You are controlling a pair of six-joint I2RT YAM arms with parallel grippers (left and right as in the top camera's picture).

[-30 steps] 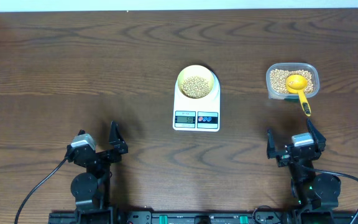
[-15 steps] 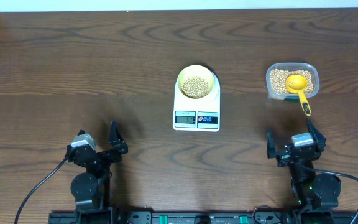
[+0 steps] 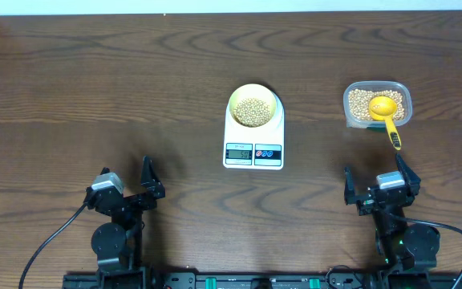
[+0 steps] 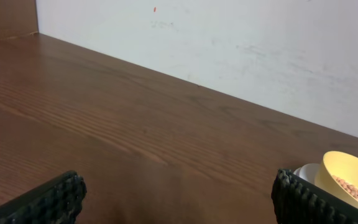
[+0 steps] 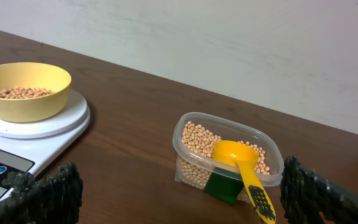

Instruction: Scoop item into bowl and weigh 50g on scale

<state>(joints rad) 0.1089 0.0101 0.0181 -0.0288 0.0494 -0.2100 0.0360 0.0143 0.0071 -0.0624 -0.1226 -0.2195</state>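
Observation:
The pale yellow-green bowl [image 3: 254, 105] stands on the white scale [image 3: 253, 136] at the table's centre, with tan beans [image 3: 253, 111] inside it; the bowl [image 5: 23, 87] shows at left in the right wrist view. More beans [image 3: 363, 102] fill a clear tub [image 3: 377, 103] at right, where a yellow scoop [image 3: 387, 112] rests with its handle over the rim. My left gripper [image 3: 129, 187] stands open near the front left, nothing between its fingers. Below the tub, my right gripper [image 3: 374, 185] is open and empty too. In the left wrist view the bowl [image 4: 350, 183] peeks in at far right.
The scale's display and three buttons [image 3: 253, 153] face the front edge. A white wall [image 5: 229, 43] borders the table's far side. Bare brown wood [image 3: 95, 88] spreads across the left half.

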